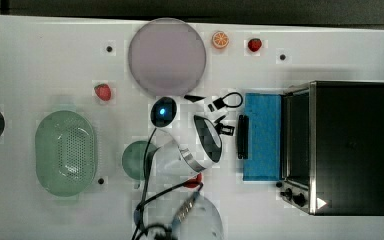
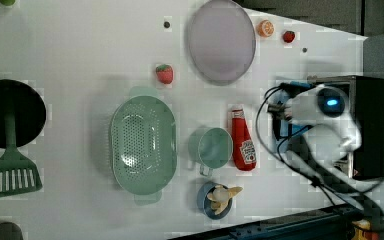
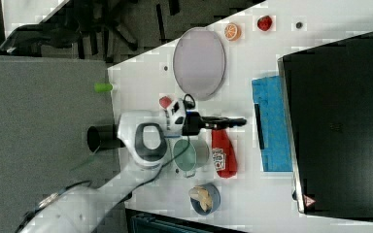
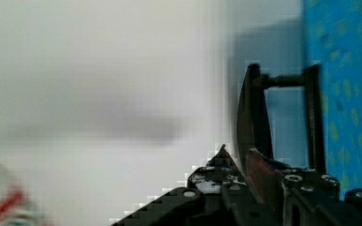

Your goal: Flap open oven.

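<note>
Gripper (image 1: 228,129) in the top view sits just beside the dark bar handle (image 1: 242,136), fingers nearly closed and apparently holding nothing. That handle edges the blue door (image 1: 262,136), lying flat out from the oven (image 1: 347,147) at the top view's right. In the right view the door (image 3: 272,126) looks fully down too. In the wrist view the handle (image 4: 253,113) stands close ahead. The opening looks done; only backing away remains.

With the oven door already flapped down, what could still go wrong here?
The gripper sits right beside the door handle, so a pull-away might catch the bar and jolt the oven. The ketchup bottle and green cup lie under the arm in the right view; a low retreat may knock them.
</note>
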Robot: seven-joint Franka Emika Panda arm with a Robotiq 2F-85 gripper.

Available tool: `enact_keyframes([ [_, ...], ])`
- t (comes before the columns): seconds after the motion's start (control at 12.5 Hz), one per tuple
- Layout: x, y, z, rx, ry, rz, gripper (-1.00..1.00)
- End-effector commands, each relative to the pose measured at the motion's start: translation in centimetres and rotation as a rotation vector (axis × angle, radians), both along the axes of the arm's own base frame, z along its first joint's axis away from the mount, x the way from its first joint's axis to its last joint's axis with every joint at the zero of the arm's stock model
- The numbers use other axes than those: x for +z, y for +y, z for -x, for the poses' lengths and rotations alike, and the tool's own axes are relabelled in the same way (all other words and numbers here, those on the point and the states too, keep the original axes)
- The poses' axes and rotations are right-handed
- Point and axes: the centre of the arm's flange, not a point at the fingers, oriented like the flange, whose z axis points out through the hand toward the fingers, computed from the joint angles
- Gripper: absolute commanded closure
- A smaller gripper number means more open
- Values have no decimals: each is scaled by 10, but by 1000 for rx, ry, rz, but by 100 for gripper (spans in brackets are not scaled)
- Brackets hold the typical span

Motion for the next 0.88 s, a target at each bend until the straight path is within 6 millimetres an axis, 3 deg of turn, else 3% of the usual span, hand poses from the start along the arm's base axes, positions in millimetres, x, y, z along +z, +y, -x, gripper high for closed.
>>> enact_keyframes([
  [0.08,134,-4,-33,-214,-254,-148,65],
  [0.48,268,-18,-1,-548,-196,-394,65],
  [0.88,392,-31,23,-561,-251,-455,65],
])
